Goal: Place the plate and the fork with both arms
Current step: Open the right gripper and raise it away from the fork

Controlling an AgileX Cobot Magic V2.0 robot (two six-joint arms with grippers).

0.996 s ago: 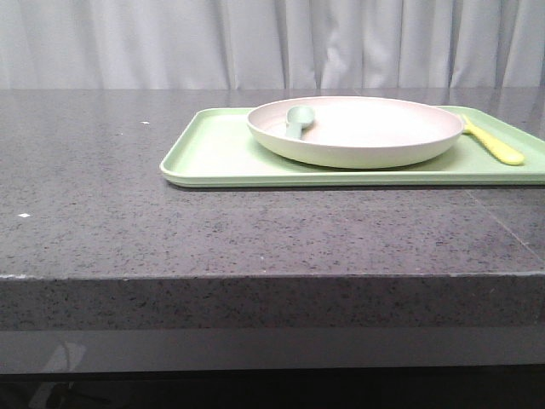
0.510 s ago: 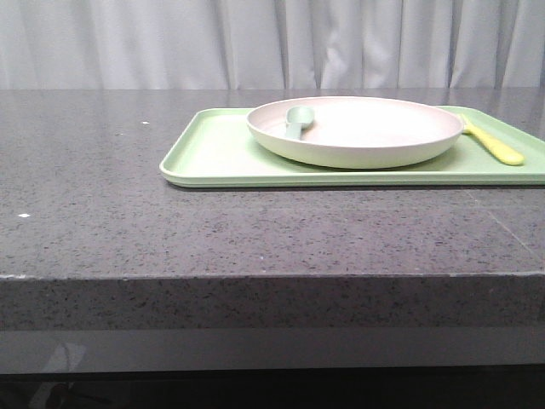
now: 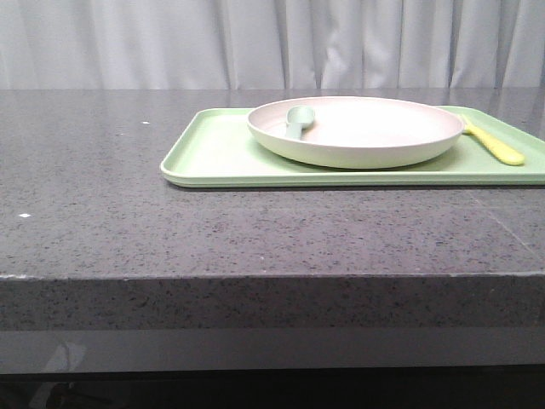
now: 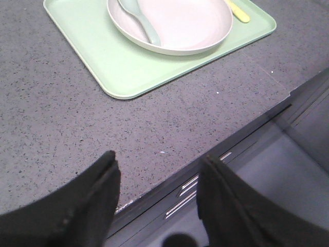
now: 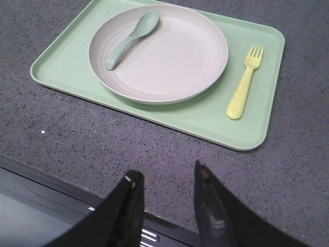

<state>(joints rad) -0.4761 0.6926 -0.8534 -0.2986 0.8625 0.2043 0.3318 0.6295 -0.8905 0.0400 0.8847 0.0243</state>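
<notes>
The pale pinkish-cream plate (image 3: pixel 358 128) (image 4: pixel 190 25) (image 5: pixel 164 54) rests on the light-green tray (image 3: pixel 217 158) (image 4: pixel 123 72) (image 5: pixel 205 121). A grey-green spoon (image 3: pixel 298 121) (image 4: pixel 141 20) (image 5: pixel 129 38) lies in the plate. The yellow fork (image 3: pixel 494 145) (image 4: pixel 239 11) (image 5: pixel 244 87) lies flat on the tray beside the plate's right side. My left gripper (image 4: pixel 159 164) hangs open over the table's front edge, well short of the tray. My right gripper (image 5: pixel 167 175) is open too, above the front edge, empty. Neither gripper appears in the front view.
The dark speckled stone table (image 3: pixel 128 221) stretches wide to the left of the tray. Its front edge (image 3: pixel 272 277) drops to cabinet drawers (image 4: pixel 205 190) below. White curtains (image 3: pixel 272 43) hang behind the table.
</notes>
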